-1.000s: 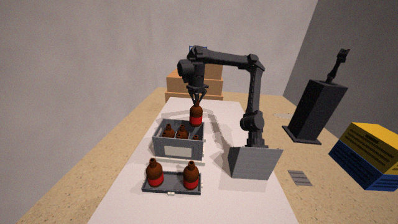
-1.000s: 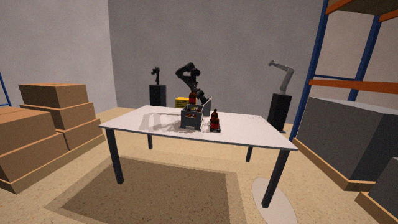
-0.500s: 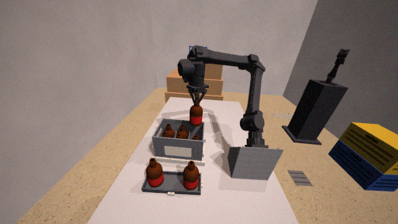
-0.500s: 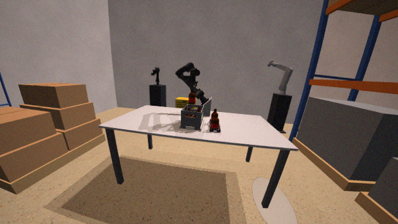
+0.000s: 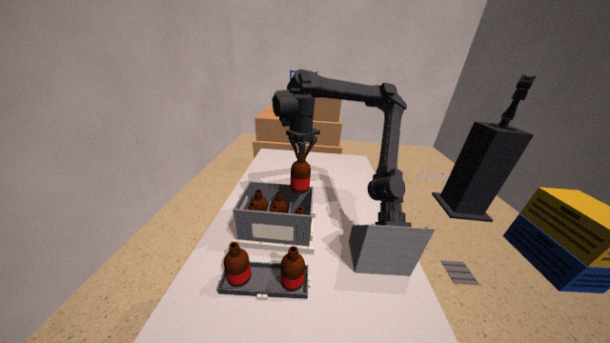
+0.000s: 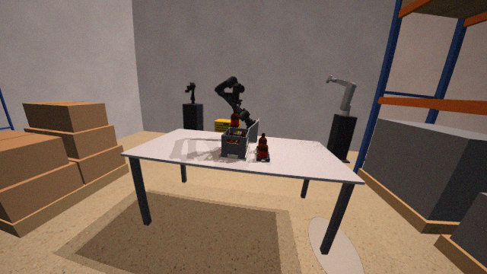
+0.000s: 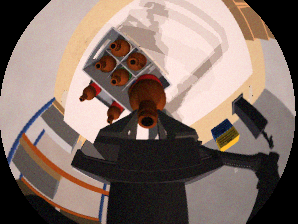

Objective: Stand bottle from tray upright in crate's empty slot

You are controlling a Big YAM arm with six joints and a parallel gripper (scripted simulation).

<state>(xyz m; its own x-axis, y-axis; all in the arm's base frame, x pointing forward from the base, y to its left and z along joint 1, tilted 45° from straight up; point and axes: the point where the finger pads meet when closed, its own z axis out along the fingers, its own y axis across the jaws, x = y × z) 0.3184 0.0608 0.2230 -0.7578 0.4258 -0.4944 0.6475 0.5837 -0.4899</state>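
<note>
My gripper (image 5: pixel 301 151) is shut on the neck of a brown bottle with a red label (image 5: pixel 300 175). The bottle hangs upright over the far right corner of the grey crate (image 5: pixel 274 214), its base at about the crate's rim. Four bottle tops (image 5: pixel 269 202) show in the crate's other slots. The wrist view shows the held bottle (image 7: pixel 147 102) from above, beside the crate (image 7: pixel 123 63). The flat grey tray (image 5: pixel 263 280) lies in front of the crate with two bottles (image 5: pixel 236 264) (image 5: pixel 293 268) standing on it. In the exterior view the crate (image 6: pixel 234 142) and the tray's bottles (image 6: pixel 262 146) look small.
My arm's grey base block (image 5: pixel 387 249) stands on the table right of the crate. Cardboard boxes (image 5: pixel 305 126) are stacked behind the table's far end. A black pedestal (image 5: pixel 481 167) and a yellow-and-blue box (image 5: pixel 562 235) stand on the floor to the right.
</note>
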